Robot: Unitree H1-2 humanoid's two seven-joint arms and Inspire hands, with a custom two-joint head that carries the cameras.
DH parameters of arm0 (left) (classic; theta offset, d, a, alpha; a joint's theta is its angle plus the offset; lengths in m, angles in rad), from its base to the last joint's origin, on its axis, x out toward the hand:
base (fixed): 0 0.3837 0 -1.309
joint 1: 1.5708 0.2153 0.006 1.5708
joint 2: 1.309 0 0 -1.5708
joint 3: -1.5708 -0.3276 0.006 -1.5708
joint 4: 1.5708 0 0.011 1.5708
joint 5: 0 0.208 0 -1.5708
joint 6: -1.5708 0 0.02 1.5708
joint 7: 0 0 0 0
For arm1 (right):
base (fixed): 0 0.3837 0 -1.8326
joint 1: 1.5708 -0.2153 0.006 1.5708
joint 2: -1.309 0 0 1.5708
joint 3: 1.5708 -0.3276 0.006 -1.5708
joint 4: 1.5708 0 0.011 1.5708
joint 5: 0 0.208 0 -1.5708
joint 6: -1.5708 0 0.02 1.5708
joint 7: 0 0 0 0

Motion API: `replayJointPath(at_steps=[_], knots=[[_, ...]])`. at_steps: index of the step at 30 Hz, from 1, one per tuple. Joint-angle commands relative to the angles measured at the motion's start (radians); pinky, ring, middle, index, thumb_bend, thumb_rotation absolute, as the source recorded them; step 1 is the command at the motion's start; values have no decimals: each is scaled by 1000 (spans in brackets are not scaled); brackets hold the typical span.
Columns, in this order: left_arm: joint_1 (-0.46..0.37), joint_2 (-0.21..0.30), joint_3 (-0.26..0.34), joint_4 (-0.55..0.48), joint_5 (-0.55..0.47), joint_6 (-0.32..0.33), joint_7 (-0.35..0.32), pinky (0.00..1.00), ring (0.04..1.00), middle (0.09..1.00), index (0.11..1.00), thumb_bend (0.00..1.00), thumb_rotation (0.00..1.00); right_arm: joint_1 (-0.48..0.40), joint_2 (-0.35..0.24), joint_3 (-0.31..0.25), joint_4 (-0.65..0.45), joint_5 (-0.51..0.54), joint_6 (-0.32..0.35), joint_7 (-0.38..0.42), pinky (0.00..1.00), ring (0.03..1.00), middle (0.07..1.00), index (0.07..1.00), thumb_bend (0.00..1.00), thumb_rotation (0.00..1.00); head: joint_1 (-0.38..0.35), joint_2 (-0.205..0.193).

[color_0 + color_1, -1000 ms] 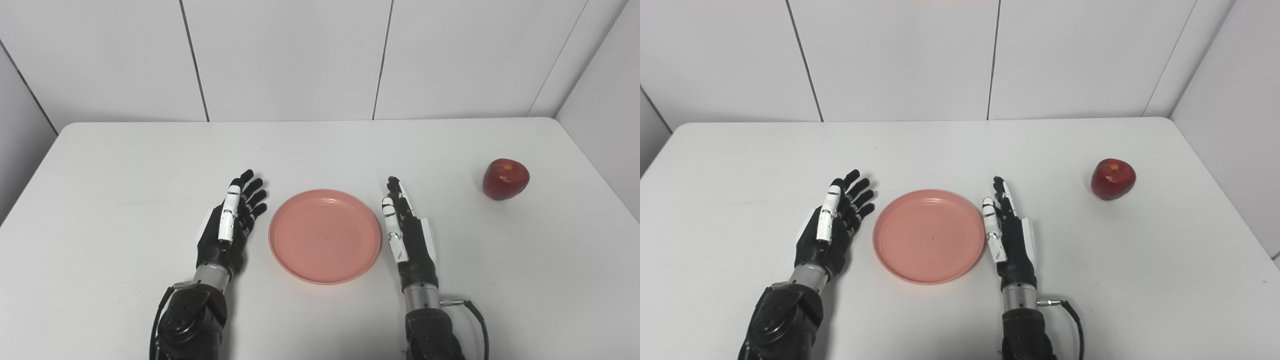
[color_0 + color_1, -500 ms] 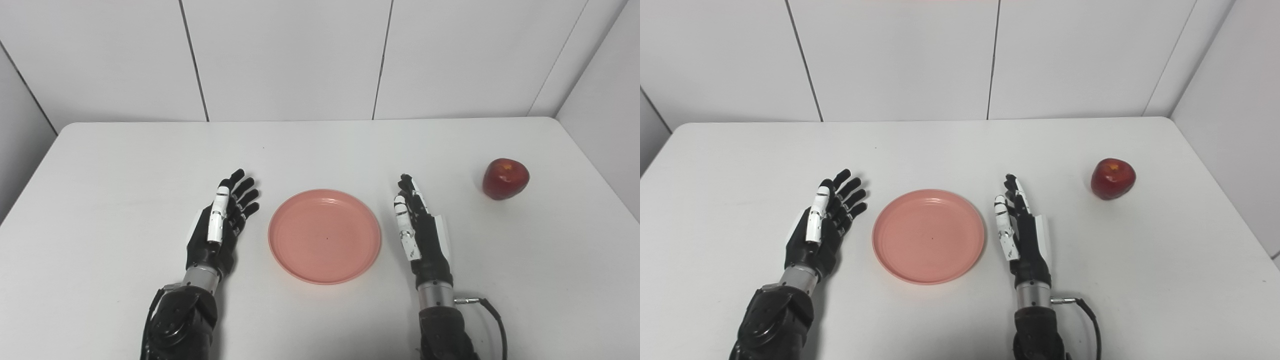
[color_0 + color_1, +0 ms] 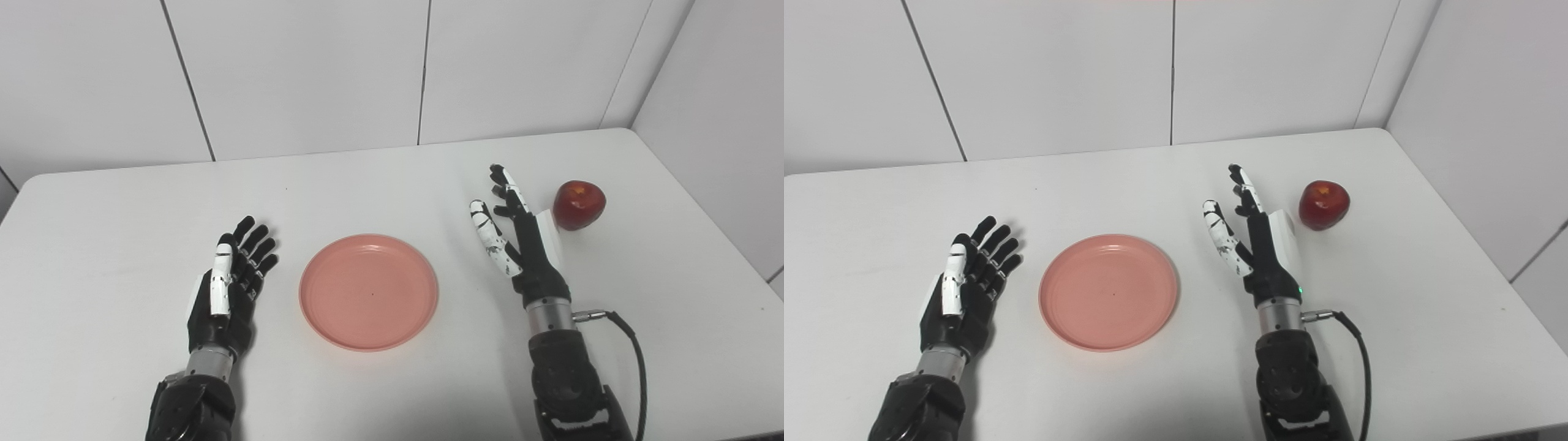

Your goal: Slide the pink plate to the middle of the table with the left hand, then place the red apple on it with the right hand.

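Note:
The pink plate (image 3: 369, 291) lies empty on the white table (image 3: 392, 184), near the middle and close to the front. A red apple (image 3: 579, 204) stands upright at the right, well apart from the plate. My right hand (image 3: 520, 239) is open, raised off the table between plate and apple, its fingers (image 3: 503, 182) stretched out just left of the apple without touching it. My left hand (image 3: 226, 285) rests open to the left of the plate, a short gap from its rim, holding nothing.
White wall panels (image 3: 306, 73) stand behind the table and along its right edge. A black cable (image 3: 631, 343) loops from my right wrist over the tabletop. The table's right edge (image 3: 723, 245) lies just beyond the apple.
The camera has turned to the right, shifting the whole picture. My right hand has lifted and moved away from the plate toward the apple. My left hand has drawn back from the plate's rim.

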Motion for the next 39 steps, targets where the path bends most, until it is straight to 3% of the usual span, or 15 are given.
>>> replayJointPath(at_steps=[1,4,9,14,23,27,32,39], knots=[[-5,6,5,8,-6,-20,-2,896,891,898,882,367,1000,-50,-19,-10,-61,-22,18,7,803,879,908,919,532,795,0,1],[-6,11,12,27,-14,-30,-7,891,889,896,882,366,1000,-69,-37,-25,-94,-47,54,19,791,872,908,915,585,750,-45,-14],[-13,20,29,69,-44,-55,-24,906,893,897,884,372,1000,-105,-77,-49,-157,-116,122,44,766,851,889,916,749,558,-67,-24],[-22,27,40,99,-56,-72,-28,904,888,892,881,370,1000,-139,-147,-81,-173,-177,129,51,760,847,879,908,848,460,-84,-37],[-29,46,52,135,-81,-86,-45,898,887,897,884,370,1000,-176,-231,-164,-157,-196,165,69,762,869,895,901,942,404,-105,-49],[-31,54,52,146,-86,-96,-51,891,885,898,886,361,1000,-179,-267,-186,-126,-200,140,53,783,867,893,901,971,387,-113,-53],[-33,56,57,150,-90,-95,-51,894,885,898,888,358,1000,-175,-304,-206,-95,-215,153,49,787,872,897,906,999,404,-114,-53],[-33,60,59,151,-87,-99,-54,900,887,897,885,357,1000,-160,-348,-223,-67,-212,208,103,801,884,908,910,1000,440,-118,-48]])
